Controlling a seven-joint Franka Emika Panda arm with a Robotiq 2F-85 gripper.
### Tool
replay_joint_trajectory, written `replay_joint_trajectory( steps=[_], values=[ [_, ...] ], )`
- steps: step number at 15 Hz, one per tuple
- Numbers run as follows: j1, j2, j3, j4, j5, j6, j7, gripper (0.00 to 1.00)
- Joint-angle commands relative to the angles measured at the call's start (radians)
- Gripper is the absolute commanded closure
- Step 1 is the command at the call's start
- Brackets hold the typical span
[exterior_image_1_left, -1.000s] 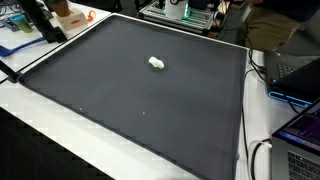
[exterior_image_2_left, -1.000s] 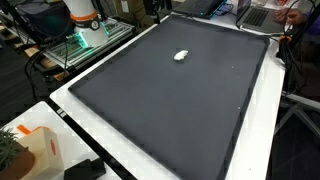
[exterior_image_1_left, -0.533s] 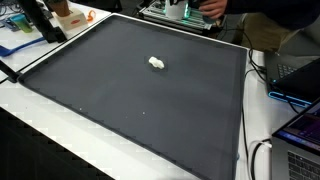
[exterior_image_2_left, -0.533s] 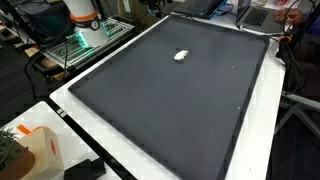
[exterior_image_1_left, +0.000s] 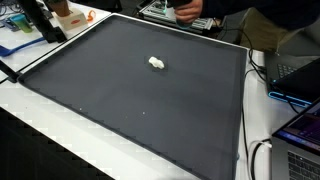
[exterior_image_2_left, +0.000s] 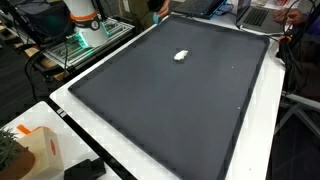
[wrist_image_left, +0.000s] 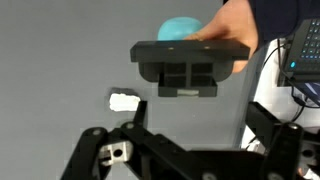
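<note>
A small white lump (exterior_image_1_left: 156, 63) (exterior_image_2_left: 181, 55) lies on the dark mat (exterior_image_1_left: 130, 115) (exterior_image_2_left: 180, 115), toward its far half in both exterior views. In the wrist view the lump (wrist_image_left: 124, 101) sits left of my gripper (wrist_image_left: 199, 113), which hangs high above the mat (wrist_image_left: 60, 60) with its jaws wide apart and nothing between them. A person's hand (wrist_image_left: 232, 28) holds a teal ball (wrist_image_left: 180, 28) over the mat's edge, behind a black block-shaped part (wrist_image_left: 190, 63). The gripper itself is outside both exterior views.
The robot base (exterior_image_2_left: 82, 15) stands beside a green-lit electronics box (exterior_image_2_left: 85, 45). Laptops (exterior_image_1_left: 300, 85) (exterior_image_2_left: 255, 12) and cables (exterior_image_1_left: 262, 150) line one side. An orange item (exterior_image_1_left: 70, 15) and a cardboard box (exterior_image_2_left: 40, 150) sit off the mat. A person's hand (exterior_image_1_left: 185, 10) reaches over the far edge.
The person's hand has moved along the mat's far edge and now shows with the teal ball. The white lump has not moved, but the open gripper has moved up and sideways.
</note>
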Motion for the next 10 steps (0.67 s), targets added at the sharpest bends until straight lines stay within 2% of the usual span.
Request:
replay_joint_trajectory(
  steps=[1,10],
  values=[
    [0.010,-0.046,-0.006,-0.016,0.028,-0.033,0.027,0.00],
    [0.013,-0.060,-0.009,-0.016,0.036,-0.043,0.024,0.00]
  ],
)
